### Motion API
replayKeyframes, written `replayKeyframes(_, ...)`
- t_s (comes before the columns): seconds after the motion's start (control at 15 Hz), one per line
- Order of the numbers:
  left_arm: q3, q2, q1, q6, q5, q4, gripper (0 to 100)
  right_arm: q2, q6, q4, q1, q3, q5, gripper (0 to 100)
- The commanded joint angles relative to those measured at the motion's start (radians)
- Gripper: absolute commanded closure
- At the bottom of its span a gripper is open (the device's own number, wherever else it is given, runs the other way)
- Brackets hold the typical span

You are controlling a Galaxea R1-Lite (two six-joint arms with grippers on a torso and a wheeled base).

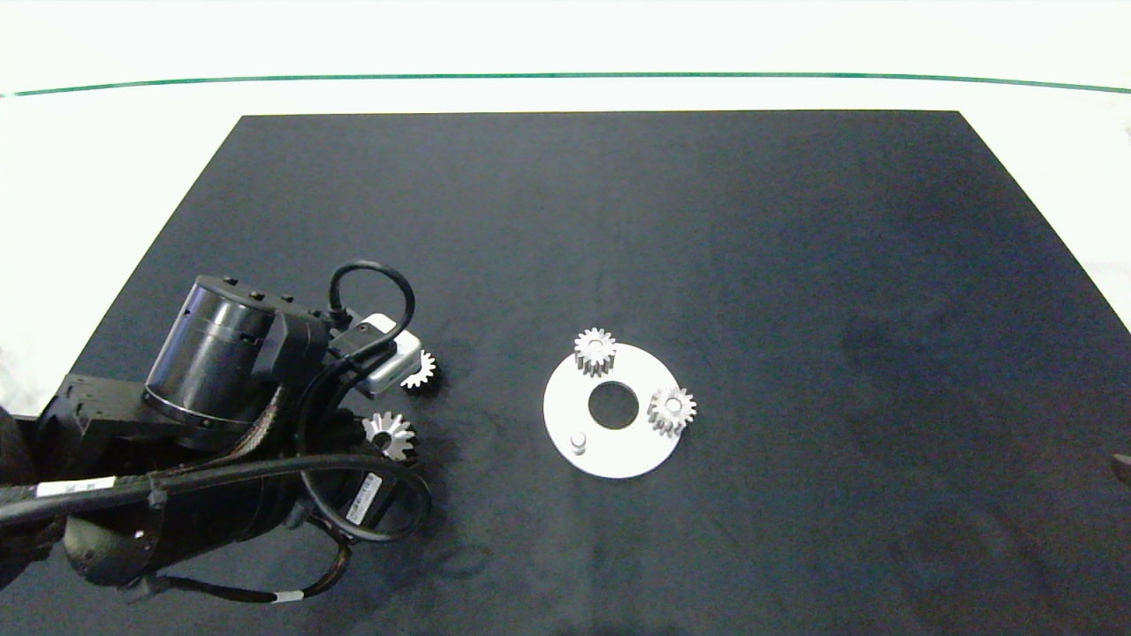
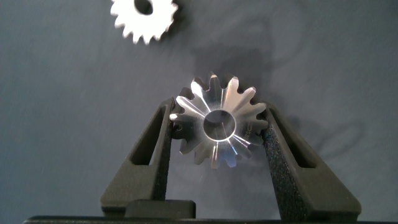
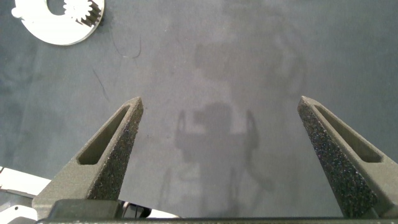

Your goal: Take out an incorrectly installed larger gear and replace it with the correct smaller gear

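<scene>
Your head camera shows the left arm point(image 1: 212, 424) over the mat point(image 1: 618, 221), well to the left of the white disc point(image 1: 618, 450). The big gear point(image 1: 389, 435) peeks out beside its wrist, and a small gear point(image 1: 422, 369) lies just past it, partly hidden by the camera housing. Two more spur gears point(image 1: 595, 351) point(image 1: 671, 411) sit on the disc, with a bare peg point(image 1: 578, 439) near its edge.

On your left wrist camera, the left gripper point(image 2: 219, 127) pinches the big gear point(image 2: 217, 121), one pad on each side of its teeth. The small gear point(image 2: 146, 15) lies ahead of the fingertips, apart from them.

On your right wrist camera, the right gripper point(image 3: 221, 109) is spread wide over bare mat, with the disc point(image 3: 59, 25) far ahead.
</scene>
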Motion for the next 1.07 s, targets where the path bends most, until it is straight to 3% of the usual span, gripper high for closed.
replayKeyframes(0.07,0.036,-0.035,0.014,-0.003,-0.01,0.001,100,0.004,0.0,0.003,0.001,0.003,0.0,0)
replayKeyframes(0.27,0.075,-0.04,0.016,-0.006,-0.02,-0.003,100,0.0,0.004,0.003,0.001,0.009,0.0,0)
replayKeyframes(0.53,0.104,-0.03,0.017,-0.055,-0.052,-0.033,100,-0.003,0.009,0.003,-0.006,0.015,-0.001,0)
replayKeyframes(1.07,0.161,-0.017,0.059,-0.061,-0.101,-0.083,100,-0.005,0.009,0.003,-0.007,0.026,0.0,0)
